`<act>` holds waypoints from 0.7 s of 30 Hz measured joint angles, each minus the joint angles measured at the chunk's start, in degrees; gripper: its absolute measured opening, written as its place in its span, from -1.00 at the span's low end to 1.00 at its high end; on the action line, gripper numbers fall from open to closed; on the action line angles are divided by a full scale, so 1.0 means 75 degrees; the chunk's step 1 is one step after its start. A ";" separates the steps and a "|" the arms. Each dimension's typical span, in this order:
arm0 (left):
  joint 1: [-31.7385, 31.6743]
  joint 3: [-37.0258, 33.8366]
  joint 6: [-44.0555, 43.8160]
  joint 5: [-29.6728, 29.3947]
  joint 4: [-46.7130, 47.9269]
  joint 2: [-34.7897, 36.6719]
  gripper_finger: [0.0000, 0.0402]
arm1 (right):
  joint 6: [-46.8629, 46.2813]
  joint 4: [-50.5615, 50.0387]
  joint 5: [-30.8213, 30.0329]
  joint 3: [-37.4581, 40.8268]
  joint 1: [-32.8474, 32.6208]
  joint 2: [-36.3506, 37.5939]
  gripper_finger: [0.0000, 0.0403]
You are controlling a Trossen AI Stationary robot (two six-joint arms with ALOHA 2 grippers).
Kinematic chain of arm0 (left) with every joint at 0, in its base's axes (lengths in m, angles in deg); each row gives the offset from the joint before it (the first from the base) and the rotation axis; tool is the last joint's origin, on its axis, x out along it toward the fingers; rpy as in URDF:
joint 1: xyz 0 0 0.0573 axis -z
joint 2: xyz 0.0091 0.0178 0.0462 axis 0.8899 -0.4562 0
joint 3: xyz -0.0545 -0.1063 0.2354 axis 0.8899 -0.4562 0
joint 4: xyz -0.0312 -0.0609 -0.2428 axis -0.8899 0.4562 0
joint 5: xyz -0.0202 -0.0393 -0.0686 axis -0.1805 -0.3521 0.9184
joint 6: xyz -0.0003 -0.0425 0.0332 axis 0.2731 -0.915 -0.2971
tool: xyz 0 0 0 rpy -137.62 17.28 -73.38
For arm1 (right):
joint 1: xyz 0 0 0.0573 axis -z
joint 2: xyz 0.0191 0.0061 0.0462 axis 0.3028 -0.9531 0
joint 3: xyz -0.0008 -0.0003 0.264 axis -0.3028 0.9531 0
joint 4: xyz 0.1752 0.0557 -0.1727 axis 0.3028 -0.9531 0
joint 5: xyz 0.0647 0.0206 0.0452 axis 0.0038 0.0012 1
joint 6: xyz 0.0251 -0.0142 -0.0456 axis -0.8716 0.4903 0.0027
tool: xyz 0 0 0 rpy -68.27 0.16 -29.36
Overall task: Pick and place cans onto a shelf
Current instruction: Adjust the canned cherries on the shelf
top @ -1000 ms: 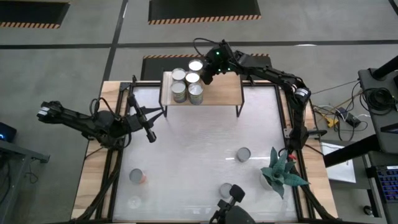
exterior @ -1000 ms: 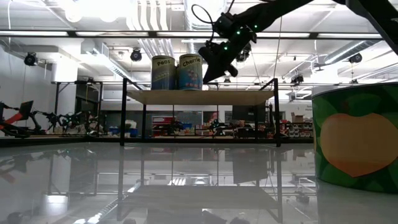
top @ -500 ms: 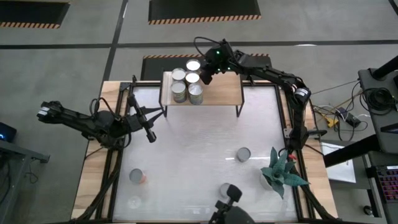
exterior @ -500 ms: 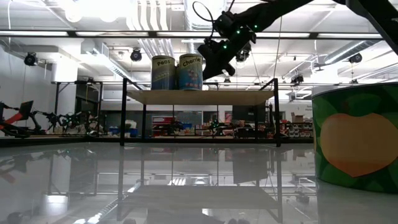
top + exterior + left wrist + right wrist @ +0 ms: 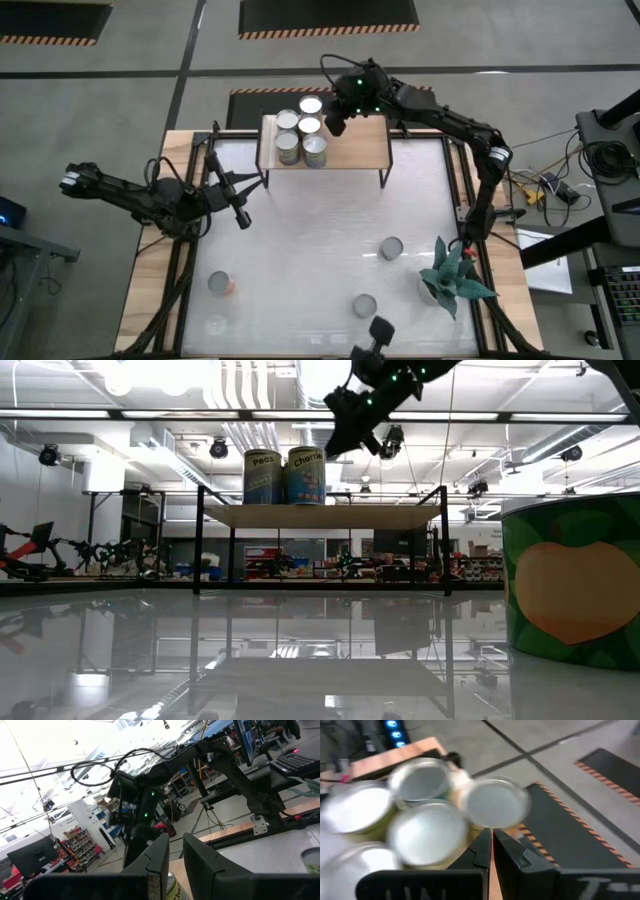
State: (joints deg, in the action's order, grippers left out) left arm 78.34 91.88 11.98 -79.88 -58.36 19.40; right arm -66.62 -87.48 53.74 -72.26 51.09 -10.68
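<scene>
The right gripper hangs above the shelf, just beside the rear can of the cluster of five cans standing at the shelf's left end. In the right wrist view its two fingers lie nearly together with only a thin slit between them and nothing held; the can tops sit in front of them. From the low view the gripper's fingertips are beside the cans, about level with their tops, not touching them. In my judgement the step in hand is the retreat after nudging the cans together with shut fingers: it is done well by rising straight up until the fingers are well clear of the neighbouring tops, then swinging away toward the open right part of the shelf, not across the cluster, since a sideways brush could topple the close-packed cans. Three cans are left on the table: one near the front left, one at the right, one at the front centre; a plant stands close to the right-hand can and will crowd any approach there. The right arm reaches in a long arc from its base at the table's right edge, wrist pitched down over the shelf. The left gripper waits high at the table's left side, its fingers a narrow gap apart, empty.
</scene>
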 joint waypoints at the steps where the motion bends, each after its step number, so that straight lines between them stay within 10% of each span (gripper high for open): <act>1: 0.0000 0.0000 0.0000 0.0003 -0.0002 0.0000 -0.82 | 0.0002 -0.0015 0.0088 -0.0019 -0.0078 0.0011 -0.96; 21: -0.0015 0.0000 0.0000 0.0009 0.0047 0.0000 -0.82 | 0.0205 -0.1238 0.0301 -0.0427 -0.0617 -0.0048 -0.96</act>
State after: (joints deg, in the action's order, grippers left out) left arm 78.23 91.88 11.98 -79.81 -58.01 19.40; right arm -65.08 -96.77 56.00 -75.46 46.46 -11.04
